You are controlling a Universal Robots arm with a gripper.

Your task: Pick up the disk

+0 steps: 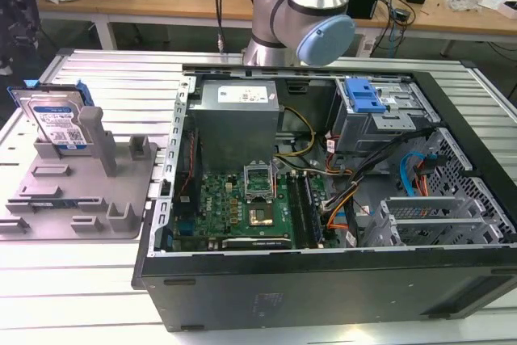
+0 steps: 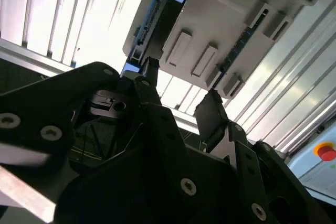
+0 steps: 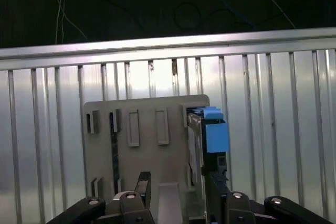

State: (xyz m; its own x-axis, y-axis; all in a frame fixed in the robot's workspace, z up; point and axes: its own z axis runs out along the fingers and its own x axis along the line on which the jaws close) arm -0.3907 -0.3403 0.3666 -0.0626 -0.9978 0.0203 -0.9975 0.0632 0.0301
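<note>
The disk (image 1: 56, 119) stands on edge in the grey holder fixture (image 1: 89, 199) at the exterior view's left, its white-and-blue label facing the camera and a blue bracket along one side. In both wrist views I see it edge-on, disk (image 3: 207, 135) and disk (image 2: 157, 19), slotted at one end of the holder (image 3: 142, 129). My gripper (image 2: 181, 98) hangs above the holder, open, with nothing between its dark fingers (image 2: 212, 114). It is apart from the disk. In the first wrist view the gripper (image 3: 178, 184) looks straight down on the fixture.
An open computer case (image 1: 323, 199) with motherboard, cables and a blue drive cage fills the exterior view's middle and right. The arm's base (image 1: 299, 6) rises behind it. The ribbed metal table (image 1: 81, 280) carries everything. A red button (image 2: 326, 152) sits at the table's edge.
</note>
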